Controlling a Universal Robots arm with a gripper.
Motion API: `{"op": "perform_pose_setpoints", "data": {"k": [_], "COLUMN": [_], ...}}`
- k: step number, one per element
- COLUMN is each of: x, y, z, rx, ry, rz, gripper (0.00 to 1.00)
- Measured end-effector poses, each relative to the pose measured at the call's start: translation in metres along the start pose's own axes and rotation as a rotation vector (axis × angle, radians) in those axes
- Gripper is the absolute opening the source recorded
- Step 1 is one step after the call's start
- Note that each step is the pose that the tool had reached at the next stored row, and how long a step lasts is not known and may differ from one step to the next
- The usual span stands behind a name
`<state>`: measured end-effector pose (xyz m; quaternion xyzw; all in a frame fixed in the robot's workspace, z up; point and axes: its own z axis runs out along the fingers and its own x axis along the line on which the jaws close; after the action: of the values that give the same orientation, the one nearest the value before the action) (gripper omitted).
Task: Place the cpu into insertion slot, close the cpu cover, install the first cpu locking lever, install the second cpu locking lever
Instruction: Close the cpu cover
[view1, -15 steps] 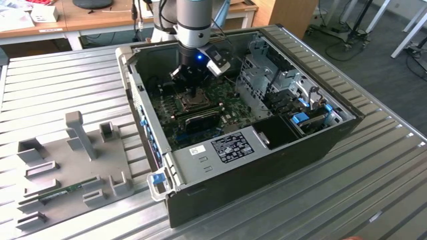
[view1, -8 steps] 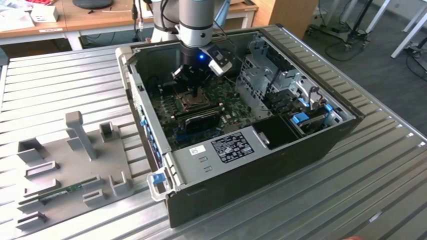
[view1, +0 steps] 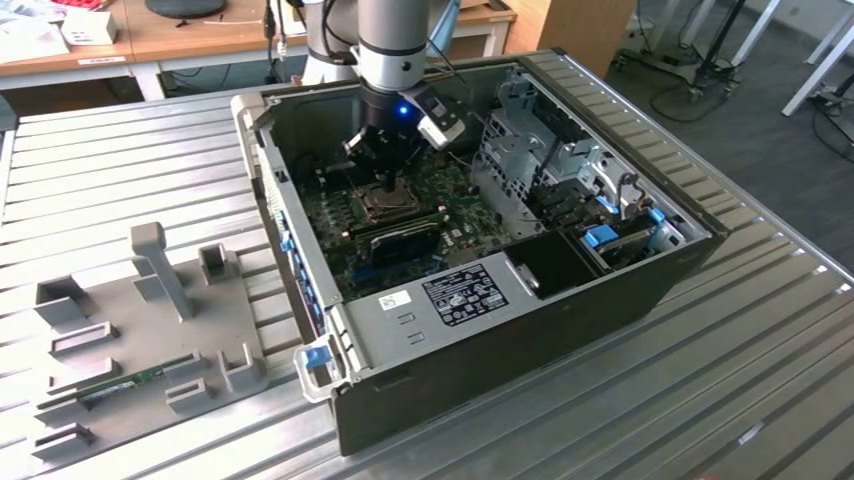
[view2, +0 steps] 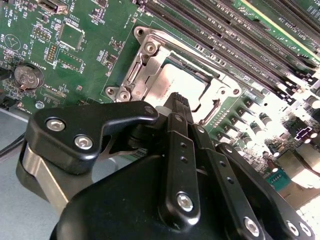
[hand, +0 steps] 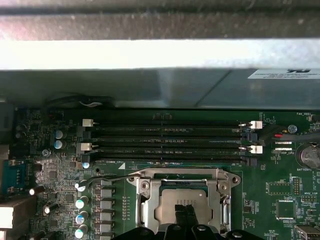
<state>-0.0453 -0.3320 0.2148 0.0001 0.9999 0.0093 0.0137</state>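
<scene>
Gripper (hand: 185, 207), fingers pinched together on nothing, is hovering right over seated cpu (hand: 170, 200); cover (hand: 146, 202) looking down, lever (hand: 107, 179) seemingly unlatched, so lever step beginning.

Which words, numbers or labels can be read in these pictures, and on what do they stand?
White label on the computer case: print too small to read.
Green circuit board: white lettering too fine to read.
Nothing can be quoted with confidence.

Cpu (hand: 172, 200) in insertion slot (hand: 143, 186)
</scene>
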Motion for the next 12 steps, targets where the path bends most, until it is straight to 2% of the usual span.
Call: {"op": "perform_pose_setpoints", "data": {"k": [12], "x": [-0.0001], "y": [0.0], "z": [-0.005], "rx": [0.0003], "ry": [0.0001], "rz": [0.0], "gripper": [0.11]}}
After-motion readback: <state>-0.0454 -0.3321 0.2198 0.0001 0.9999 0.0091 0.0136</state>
